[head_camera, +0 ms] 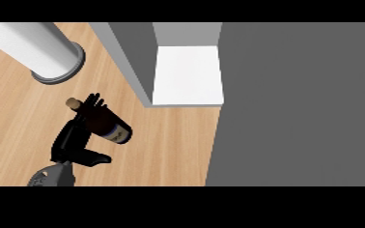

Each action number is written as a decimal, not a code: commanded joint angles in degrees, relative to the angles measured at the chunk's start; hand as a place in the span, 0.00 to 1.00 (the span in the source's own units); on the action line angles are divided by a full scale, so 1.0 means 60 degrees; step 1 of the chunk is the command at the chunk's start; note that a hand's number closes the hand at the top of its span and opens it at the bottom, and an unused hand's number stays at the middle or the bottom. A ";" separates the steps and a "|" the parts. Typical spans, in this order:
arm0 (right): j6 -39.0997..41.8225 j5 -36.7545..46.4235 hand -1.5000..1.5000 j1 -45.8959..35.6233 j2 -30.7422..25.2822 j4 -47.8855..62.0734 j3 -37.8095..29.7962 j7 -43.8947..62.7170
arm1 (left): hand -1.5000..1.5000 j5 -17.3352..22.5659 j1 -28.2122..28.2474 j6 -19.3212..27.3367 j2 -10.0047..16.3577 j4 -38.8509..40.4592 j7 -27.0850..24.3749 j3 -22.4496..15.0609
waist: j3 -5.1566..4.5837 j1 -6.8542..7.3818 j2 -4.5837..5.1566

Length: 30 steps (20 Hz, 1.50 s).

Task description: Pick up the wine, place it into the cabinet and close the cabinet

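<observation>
— Where's the wine (111,128)?
— On the worktop (171,147), near left, left of the cabinet (189,77).
— The left robot hand (71,137)?
— Fingers nearly straight across its neck, thumb spread wide; nothing clasped.

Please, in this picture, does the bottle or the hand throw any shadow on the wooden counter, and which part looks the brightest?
Head view: no clear shadow shows on the wooden counter beside the wine bottle or the left hand; the light is even and without glare. Head view: the white floor inside the cabinet is brightest.
</observation>
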 commanded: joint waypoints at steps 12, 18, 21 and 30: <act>0.0120 -0.1159 0.00 0.0617 -0.0019 -0.0787 -0.0565 0.0368 | 0.00 -0.0565 -0.1701 -0.0035 -0.0081 0.2666 -0.1425 0.0075 | 0.0008 0.0012 0.0015; -0.0155 -0.0968 0.00 0.0418 -0.0185 -0.1549 -0.0405 0.1197 | 1.00 -0.0713 -0.1784 -0.1101 -0.0040 0.3560 -0.2381 -0.0118 | -0.0001 -0.0078 -0.0004; -0.0205 -0.0860 0.00 0.0596 0.0004 -0.1186 -0.0366 0.0774 | 1.00 -0.1363 -0.1980 -0.0956 0.0229 0.3353 -0.3008 -0.0549 | 0.0000 -0.0096 0.0006; -0.0077 -0.1027 0.00 0.0331 -0.0228 -0.0915 -0.0626 0.0703 | 1.00 -0.1929 -0.0841 0.2495 -0.0979 0.2004 -0.4140 -0.0627 | 0.0014 0.0080 -0.0050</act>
